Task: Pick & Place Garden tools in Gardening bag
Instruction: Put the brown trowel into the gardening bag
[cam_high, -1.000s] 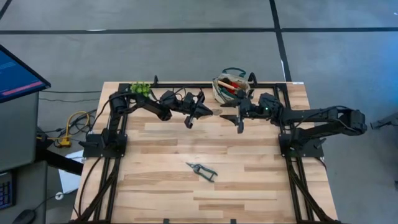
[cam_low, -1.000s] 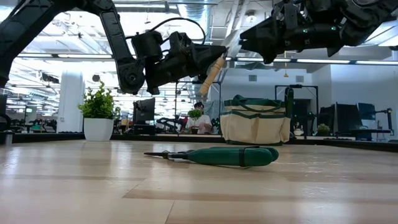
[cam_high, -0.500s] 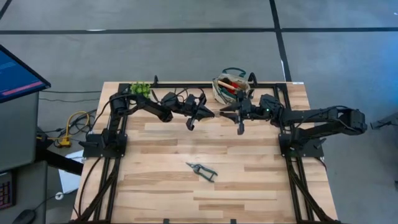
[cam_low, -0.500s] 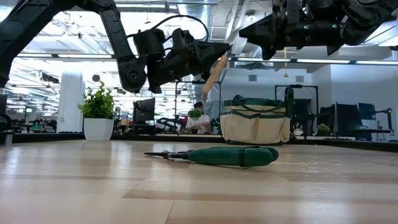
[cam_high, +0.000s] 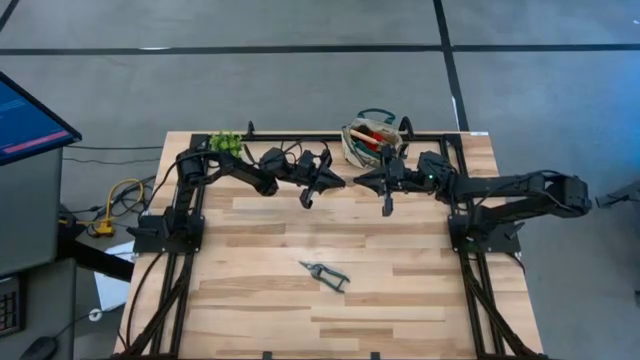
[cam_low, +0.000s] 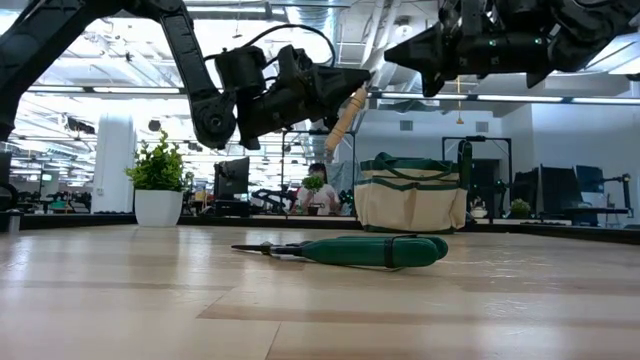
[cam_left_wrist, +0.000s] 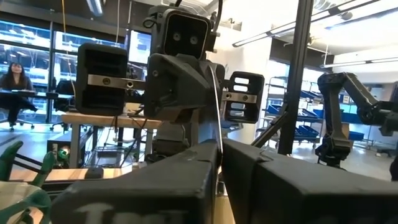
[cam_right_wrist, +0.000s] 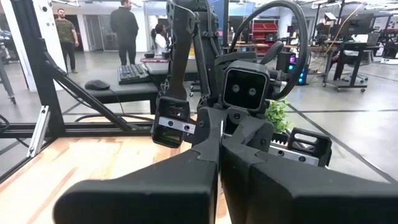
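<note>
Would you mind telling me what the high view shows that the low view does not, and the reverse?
Only the high view shows the red-and-black tool lying inside the gardening bag. Only the low view shows the wooden handle at the left end effector, with the right end effector facing it. Both show the green-handled pruners on the table and the potted plant.

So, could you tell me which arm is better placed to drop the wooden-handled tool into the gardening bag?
Right: the right gripper hangs beside the gardening bag; the left gripper, holding the wooden-handled tool, is farther.
</note>
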